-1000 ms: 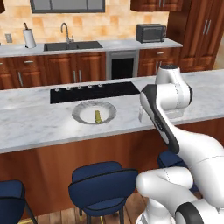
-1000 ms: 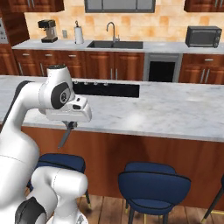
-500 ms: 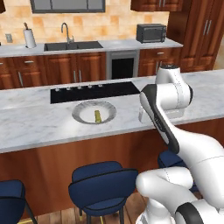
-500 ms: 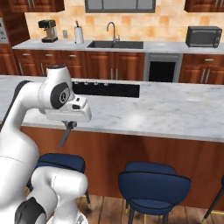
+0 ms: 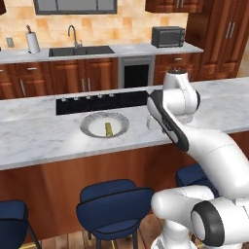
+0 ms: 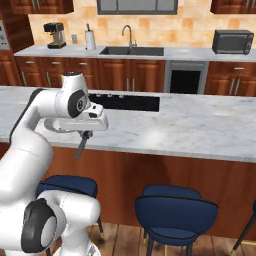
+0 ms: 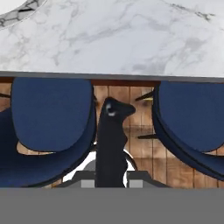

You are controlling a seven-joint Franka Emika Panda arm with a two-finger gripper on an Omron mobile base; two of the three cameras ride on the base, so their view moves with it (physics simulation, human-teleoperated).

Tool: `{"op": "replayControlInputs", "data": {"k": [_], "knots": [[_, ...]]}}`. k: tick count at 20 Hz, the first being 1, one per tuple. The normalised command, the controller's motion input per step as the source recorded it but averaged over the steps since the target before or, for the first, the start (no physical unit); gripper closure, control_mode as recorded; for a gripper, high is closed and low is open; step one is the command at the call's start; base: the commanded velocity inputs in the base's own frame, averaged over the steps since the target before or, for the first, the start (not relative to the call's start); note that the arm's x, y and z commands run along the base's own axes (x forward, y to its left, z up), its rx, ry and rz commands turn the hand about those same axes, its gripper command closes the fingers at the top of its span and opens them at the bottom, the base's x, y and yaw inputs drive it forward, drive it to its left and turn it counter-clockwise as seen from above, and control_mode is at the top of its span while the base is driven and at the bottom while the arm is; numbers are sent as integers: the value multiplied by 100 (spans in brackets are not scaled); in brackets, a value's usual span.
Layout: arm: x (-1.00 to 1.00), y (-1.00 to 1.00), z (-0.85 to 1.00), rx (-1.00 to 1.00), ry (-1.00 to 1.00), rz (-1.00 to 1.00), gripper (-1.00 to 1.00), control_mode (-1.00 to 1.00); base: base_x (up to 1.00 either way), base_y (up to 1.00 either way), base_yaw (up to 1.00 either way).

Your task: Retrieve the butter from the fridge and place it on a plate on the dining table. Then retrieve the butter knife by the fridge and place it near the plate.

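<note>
The white plate (image 5: 92, 127) lies on the marble dining table (image 5: 44, 141), and the small yellow butter (image 5: 108, 129) rests in its middle. My gripper (image 6: 86, 134) hangs over the table's front edge, to the right of the plate, and is shut on the butter knife (image 6: 80, 146). The dark blade points down past the table edge. In the hand view the butter knife (image 7: 111, 142) stands up between my fingertips, with the dining table (image 7: 131, 39) above it. A bit of the plate (image 7: 15, 14) rim shows at that view's top left. The fridge is out of view.
Blue stools (image 5: 114, 202) (image 6: 172, 212) stand in front of the table below my hand. A black cooktop strip with knobs (image 5: 104, 101) runs behind the plate. The back counter carries a sink (image 5: 80, 50), a microwave (image 5: 168, 36) and a coffee maker (image 6: 54, 35).
</note>
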Motion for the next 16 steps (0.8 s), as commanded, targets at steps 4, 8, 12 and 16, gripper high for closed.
{"op": "replayControlInputs", "data": {"k": [4,8,12,16], "knots": [[100,31,-17,0,6,0,100,-100,0,0,0],[98,21,-2,0,4,0,100,-100,0,0,0],[91,-17,-1,4,1,0,100,-100,0,0,0],[98,0,-5,0,0,0,100,-100,0,0,0]]}}
